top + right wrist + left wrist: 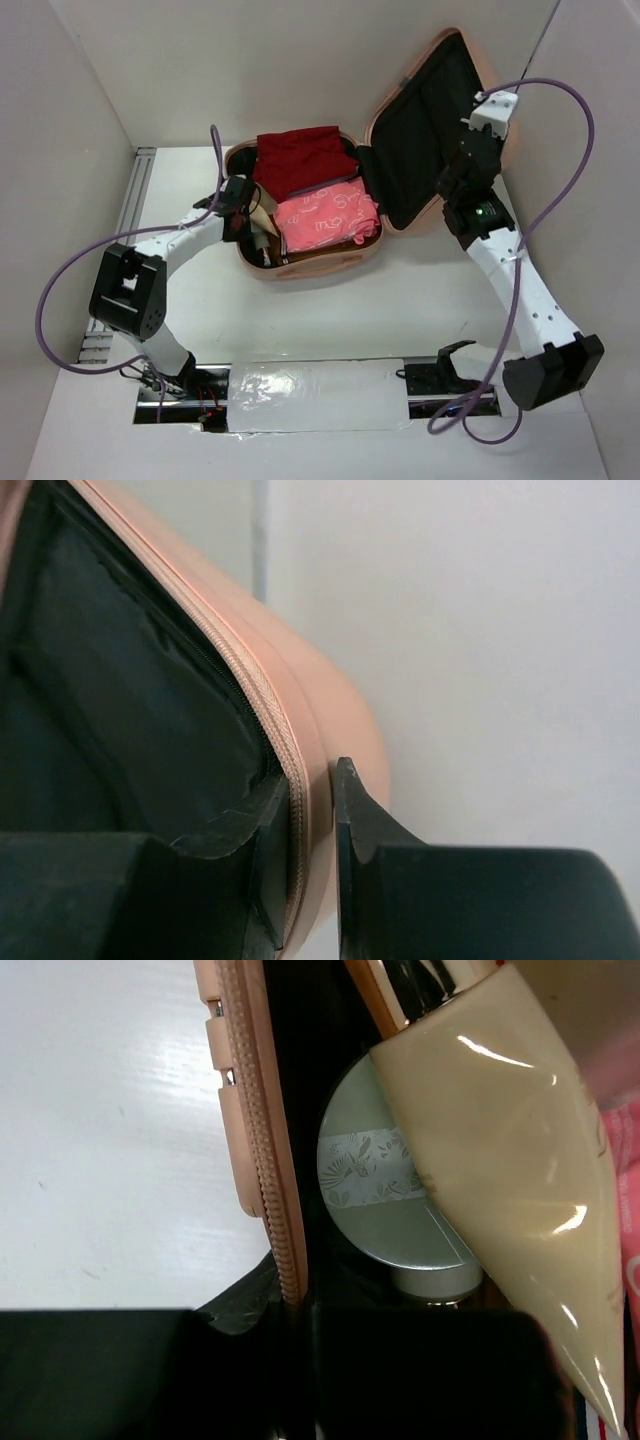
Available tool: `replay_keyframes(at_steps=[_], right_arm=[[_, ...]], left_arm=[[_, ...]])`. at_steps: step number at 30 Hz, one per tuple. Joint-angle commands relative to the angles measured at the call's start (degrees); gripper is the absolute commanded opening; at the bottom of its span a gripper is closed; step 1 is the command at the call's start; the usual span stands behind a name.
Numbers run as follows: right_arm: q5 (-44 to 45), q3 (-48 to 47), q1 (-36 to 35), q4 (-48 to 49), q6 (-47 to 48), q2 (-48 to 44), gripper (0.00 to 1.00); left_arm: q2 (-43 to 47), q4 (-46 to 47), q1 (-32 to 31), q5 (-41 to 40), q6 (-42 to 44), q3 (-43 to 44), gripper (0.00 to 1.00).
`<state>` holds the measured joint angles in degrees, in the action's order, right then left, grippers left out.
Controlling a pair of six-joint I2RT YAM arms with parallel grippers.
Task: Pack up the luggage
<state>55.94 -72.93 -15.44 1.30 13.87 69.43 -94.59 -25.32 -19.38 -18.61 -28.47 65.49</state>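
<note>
Your luggage [420,130] is a pale peach-pink shell with a matching peach zip and black lining, and in it you've got a dark red cloth [300,155] and a bright pink cloth [325,220] with white scribbly lettering all over. On your left wrist cam the round tin [385,1200] is pale sage green with a lighter band of white leafy print, and the glossy thing [500,1180] is cream-beige. Your arms [190,235] are white with black joints, the cables [588,120] are purple, and the table [330,320] is plain white.
</note>
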Motion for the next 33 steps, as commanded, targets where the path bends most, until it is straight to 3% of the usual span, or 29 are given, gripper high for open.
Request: replay_keyframes(at_steps=[1, 7, 15, 18, 19, 21, 26, 31, 33], right_arm=[[-21.73, -0.72, -11.68, 6.87, -0.79, -1.92, 0.00], [-25.71, -3.98, -23.74, 3.97, 3.70, -2.81, 0.00], [-18.09, -4.59, -43.06, 1.59, 5.72, 0.70, 0.00], [-12.20, -3.36, -49.57, 2.13, 6.35, 2.54, 0.00], [-10.96, -3.36, -50.64, 1.61, 5.56, 3.25, 0.00], [-7.63, -2.84, -52.05, 0.99, 4.69, 5.18, 0.00], [-5.14, -1.17, -52.59, -0.33, 0.90, 7.65, 0.00], [-10.21, -1.17, -51.18, -1.73, -3.40, 4.06, 0.00], [-13.04, -1.17, -50.65, -1.74, -4.63, 2.12, 0.00]], left_arm=[[5.37, 7.22, -9.44, 17.64, -5.28, 0.69, 0.00], [4.85, 11.95, -12.35, 17.73, -8.88, -1.33, 0.00], [7.22, 16.00, -18.07, 17.03, -13.27, -3.70, 0.00], [11.08, 13.12, -18.07, 14.49, -14.60, -3.10, 0.30], [12.39, 9.10, -18.07, 12.22, -16.69, -3.09, 0.53], [17.12, 4.78, -18.07, 9.22, -18.28, -1.60, 0.64], [29.70, -6.29, -18.07, -1.24, -25.83, -3.79, 0.79], [39.46, -23.86, -15.87, -8.71, -35.67, -5.11, 0.80], [43.95, -26.52, -15.35, -10.03, -37.18, -6.60, 0.81]])
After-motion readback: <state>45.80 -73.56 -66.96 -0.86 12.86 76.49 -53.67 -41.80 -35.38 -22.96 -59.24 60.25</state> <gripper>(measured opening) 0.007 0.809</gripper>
